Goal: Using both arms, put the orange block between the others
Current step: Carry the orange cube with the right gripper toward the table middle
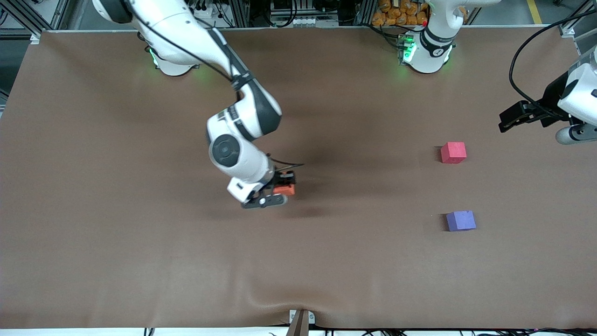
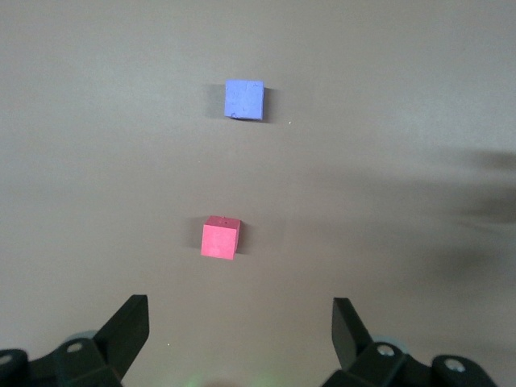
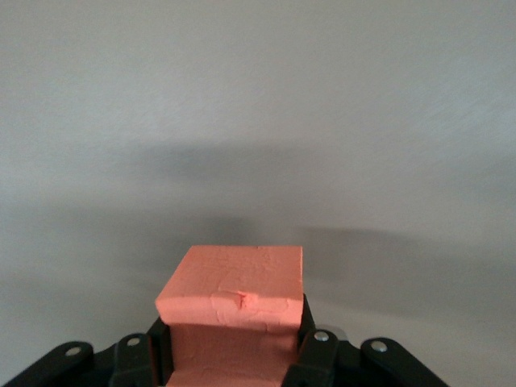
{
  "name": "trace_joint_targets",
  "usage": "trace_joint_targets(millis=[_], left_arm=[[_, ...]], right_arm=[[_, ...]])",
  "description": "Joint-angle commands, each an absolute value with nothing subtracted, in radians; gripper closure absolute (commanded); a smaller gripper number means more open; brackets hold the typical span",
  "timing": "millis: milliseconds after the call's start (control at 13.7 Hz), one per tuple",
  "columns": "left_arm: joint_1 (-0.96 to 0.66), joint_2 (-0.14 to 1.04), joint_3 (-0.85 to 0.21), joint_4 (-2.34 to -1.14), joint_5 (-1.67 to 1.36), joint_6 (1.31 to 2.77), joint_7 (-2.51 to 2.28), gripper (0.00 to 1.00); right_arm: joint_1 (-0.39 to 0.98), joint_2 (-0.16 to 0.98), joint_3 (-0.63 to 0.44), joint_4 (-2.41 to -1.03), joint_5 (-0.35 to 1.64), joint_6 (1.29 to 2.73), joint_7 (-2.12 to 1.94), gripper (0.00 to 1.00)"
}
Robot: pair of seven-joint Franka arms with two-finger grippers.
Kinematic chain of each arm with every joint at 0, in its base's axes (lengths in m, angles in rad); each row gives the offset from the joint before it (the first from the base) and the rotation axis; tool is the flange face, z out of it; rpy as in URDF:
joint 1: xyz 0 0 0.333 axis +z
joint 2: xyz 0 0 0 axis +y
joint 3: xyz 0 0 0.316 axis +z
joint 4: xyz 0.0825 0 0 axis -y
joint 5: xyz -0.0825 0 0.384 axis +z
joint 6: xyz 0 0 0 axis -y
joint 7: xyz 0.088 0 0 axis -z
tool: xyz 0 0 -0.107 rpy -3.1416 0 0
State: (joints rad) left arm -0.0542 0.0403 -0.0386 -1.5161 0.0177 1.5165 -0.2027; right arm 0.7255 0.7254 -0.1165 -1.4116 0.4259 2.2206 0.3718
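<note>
The orange block (image 1: 285, 189) (image 3: 234, 310) is clamped between the fingers of my right gripper (image 1: 282, 186), which is shut on it above the middle of the table. The pinkish-red cube (image 1: 453, 152) (image 2: 220, 238) rests toward the left arm's end of the table. The purple-blue cube (image 1: 461, 220) (image 2: 244, 100) lies nearer the front camera than the red one, with a bare gap between them. My left gripper (image 1: 513, 116) (image 2: 240, 322) hangs open and empty at the left arm's end of the table, with both cubes in its wrist view.
A brown cloth (image 1: 140, 242) covers the whole table, with a wrinkle at its front edge (image 1: 280, 305). The arms' green-lit bases (image 1: 422, 51) stand along the edge farthest from the front camera.
</note>
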Motion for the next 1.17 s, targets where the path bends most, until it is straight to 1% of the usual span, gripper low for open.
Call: trace_joint_targets(millis=[0,73,218,291,364,437,583,728,947,1019,1092], left_arm=[[-0.032,0.041,-0.041,-1.503,0.002,1.505,-0.169,0.0],[-0.031,0.041,-0.041,-1.503,0.002,1.505,-0.169,0.0],[-0.031,0.041,-0.041,-1.503,0.002,1.505,-0.169,0.0],[-0.031,0.043,-0.041,-1.503,0.002,1.506,-0.169,0.0],[-0.032,0.044,-0.041,-1.503,0.002,1.506,-0.169,0.0],[-0.032,0.044,-0.041,-1.503,0.002,1.506,-0.169,0.0],[-0.031,0.044,-0.041,-1.505,0.002,1.506,-0.169,0.0],[-0.031,0.044,-0.041,-1.505,0.002,1.506,-0.169,0.0],[-0.032,0.052,-0.041,-1.503,0.002,1.508,-0.169,0.0],[-0.032,0.052,-0.041,-1.503,0.002,1.508,-0.169,0.0],[-0.032,0.052,-0.041,-1.503,0.002,1.509,-0.169,0.0]], right_arm=[[0.791,0.774,-0.132,-1.411,0.474,2.304,0.474,0.5],[0.811,0.793,-0.132,-1.411,0.474,2.339,0.513,0.4],[0.839,0.816,-0.133,-1.41,0.474,2.388,0.552,0.37],[0.845,0.822,-0.132,-1.408,0.474,2.39,0.554,0.36],[0.848,0.827,-0.132,-1.407,0.476,2.39,0.554,0.29],[0.853,0.827,-0.132,-1.405,0.476,2.39,0.557,0.24],[0.856,0.827,-0.132,-1.404,0.482,2.39,0.586,0.0],[0.861,0.825,-0.132,-1.404,0.48,2.391,0.586,0.0],[0.816,0.789,-0.132,-1.385,0.482,2.369,0.578,0.0],[0.795,0.766,-0.132,-1.375,0.477,2.327,0.574,0.0],[0.763,0.752,-0.132,-1.352,0.471,2.248,0.569,0.0]])
